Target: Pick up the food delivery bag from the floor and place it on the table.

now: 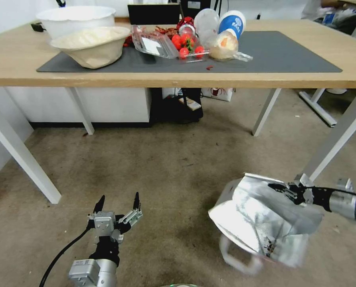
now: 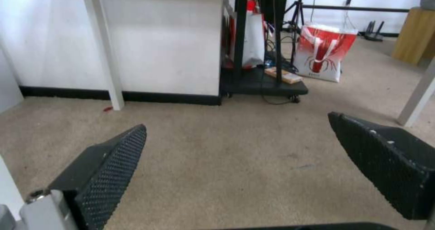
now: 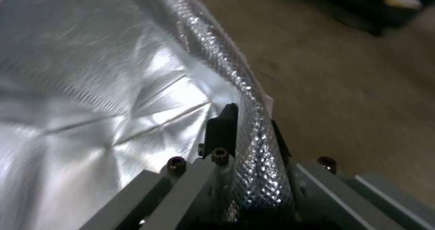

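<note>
A: Low at the left of the head view, the left gripper (image 1: 119, 202) hangs idle above the floor (image 1: 162, 167), fingers spread wide with nothing between them; the left wrist view shows the same two dark pads (image 2: 113, 162) apart over bare carpet.

B: And further right?

A: Across the upper frame runs the table (image 1: 22, 67) with its dark grey mat (image 1: 289, 52), crowded toward the left and centre with bowls and food packs. Lower right, the food delivery bag (image 1: 262, 223) hangs tilted, its foil-lined mouth facing the camera. It looks lifted off the floor, though I cannot be sure its lowest corner is clear.

B: What holds it?

A: The right gripper (image 1: 283, 190), reaching in from the right edge, pinched tight on the bag's upper rim. The right wrist view shows the quilted foil edge (image 3: 254, 148) clamped between the jaws.

B: How will it handle?

A: Light and floppy, I'd judge; the foil sags and creases under its own weight. One rim pinch lets it swing and could tear. The white strap handle (image 1: 238, 261) dangling below seems a sturdier hold.
</note>
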{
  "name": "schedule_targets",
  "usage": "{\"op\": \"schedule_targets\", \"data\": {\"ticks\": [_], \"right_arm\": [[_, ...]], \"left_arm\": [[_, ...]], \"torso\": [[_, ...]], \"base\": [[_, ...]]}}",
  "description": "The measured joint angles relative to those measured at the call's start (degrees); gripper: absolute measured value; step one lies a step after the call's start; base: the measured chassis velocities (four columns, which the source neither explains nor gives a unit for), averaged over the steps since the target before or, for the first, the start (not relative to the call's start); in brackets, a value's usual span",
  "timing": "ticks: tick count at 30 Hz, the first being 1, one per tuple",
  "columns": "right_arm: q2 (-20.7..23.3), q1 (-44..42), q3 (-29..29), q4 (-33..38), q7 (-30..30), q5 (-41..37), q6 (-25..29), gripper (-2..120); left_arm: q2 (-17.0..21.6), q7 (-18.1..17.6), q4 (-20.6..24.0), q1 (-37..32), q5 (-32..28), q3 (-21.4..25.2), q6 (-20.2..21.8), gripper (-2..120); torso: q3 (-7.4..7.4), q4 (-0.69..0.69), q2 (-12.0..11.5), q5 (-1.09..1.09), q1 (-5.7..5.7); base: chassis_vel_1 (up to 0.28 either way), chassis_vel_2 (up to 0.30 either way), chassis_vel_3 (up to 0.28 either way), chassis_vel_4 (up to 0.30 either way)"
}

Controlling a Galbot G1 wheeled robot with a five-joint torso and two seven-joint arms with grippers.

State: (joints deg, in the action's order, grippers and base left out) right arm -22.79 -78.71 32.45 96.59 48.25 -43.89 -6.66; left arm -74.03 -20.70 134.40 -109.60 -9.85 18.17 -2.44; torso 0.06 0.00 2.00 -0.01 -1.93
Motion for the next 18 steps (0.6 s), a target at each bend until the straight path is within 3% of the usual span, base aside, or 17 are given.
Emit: {"op": "schedule_targets", "data": {"ticks": [9, 18], "right_arm": [[7.1, 6.4, -2.9, 5.0, 5.9, -8.6, -5.2, 0], [7.8, 5.8, -3.1, 7.1, 5.9, -11.8, -7.2, 0]], "left_arm": [[-0.4, 0.2, 0.2, 0.1, -0.3, 0.1, -0.6, 100], [-0.8, 0.6, 1.0, 0.7, -0.8, 0.2, -0.1, 100]], "torso": [[0.02, 0.0, 0.0, -0.01, 0.0], [0.03, -0.01, 0.0, 0.0, -0.01]], "base": [[0.0, 0.0, 0.0, 0.0], [0.0, 0.0, 0.0, 0.0]]}}
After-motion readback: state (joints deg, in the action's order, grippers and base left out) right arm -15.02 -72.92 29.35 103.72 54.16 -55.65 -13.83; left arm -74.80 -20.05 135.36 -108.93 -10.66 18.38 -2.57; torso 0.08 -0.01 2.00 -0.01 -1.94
